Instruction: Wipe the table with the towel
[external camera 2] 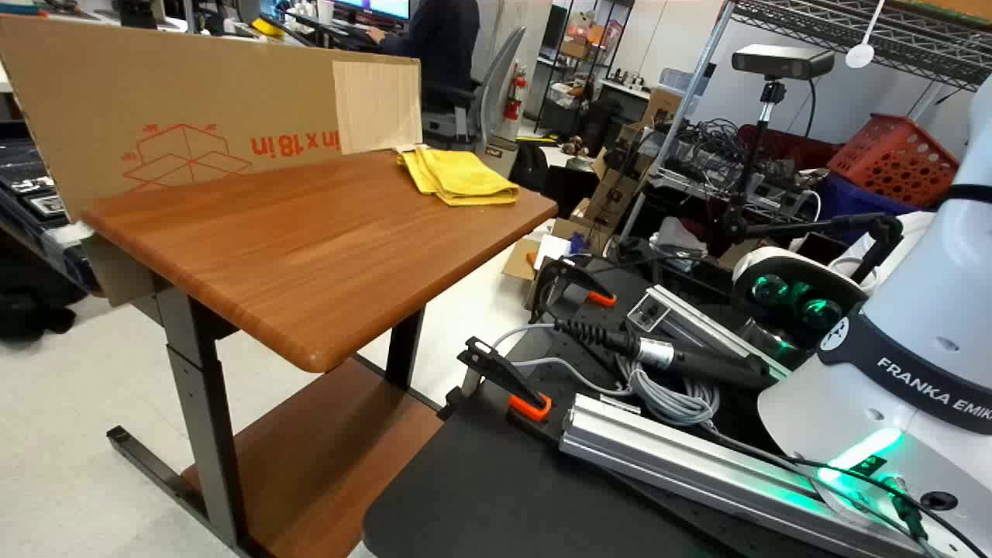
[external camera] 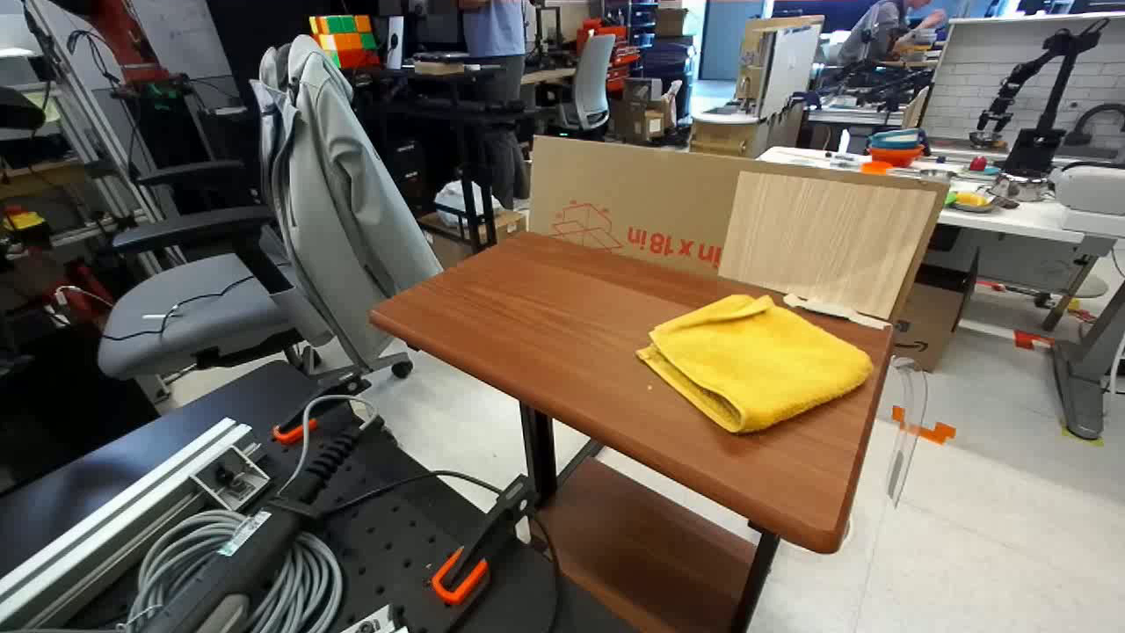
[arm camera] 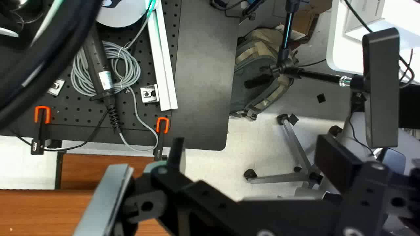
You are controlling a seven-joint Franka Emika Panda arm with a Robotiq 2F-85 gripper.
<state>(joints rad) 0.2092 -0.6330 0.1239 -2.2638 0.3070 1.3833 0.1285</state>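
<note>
end effector (arm camera: 257, 157): released, its dark fingers (arm camera: 177, 152) spread well apart in the wrist view, with pale floor (arm camera: 213, 164) and a grey chair base (arm camera: 282, 178) showing between them.
robot arm (external camera 2: 922, 294): white, its lower part at the border of an exterior view.
black pegboard (arm camera: 75, 113): by the arm's foot, carrying a coiled grey cable (arm camera: 133, 70), a black handle (arm camera: 97, 60) lying across the coil, and a metal rail (arm camera: 161, 59).
clamps (arm camera: 159, 141): two, orange and black, on the pegboard edge facing the counter (external camera: 527, 308), so they stand between arm and counter.
yellow towel (external camera: 765, 360): folded, lying on the counter near one end in both exterior views; a small pale speck (external camera: 649, 387) is just beside it.
cardboard sheet (external camera: 633, 193): upright along a long side of the counter, a pale wood-grain panel (external camera: 817, 237) against it near the towel.
chair (external camera: 193, 308): grey, near the counter's opposite end, a light jacket (external camera: 338, 167) hung over its back.
</note>
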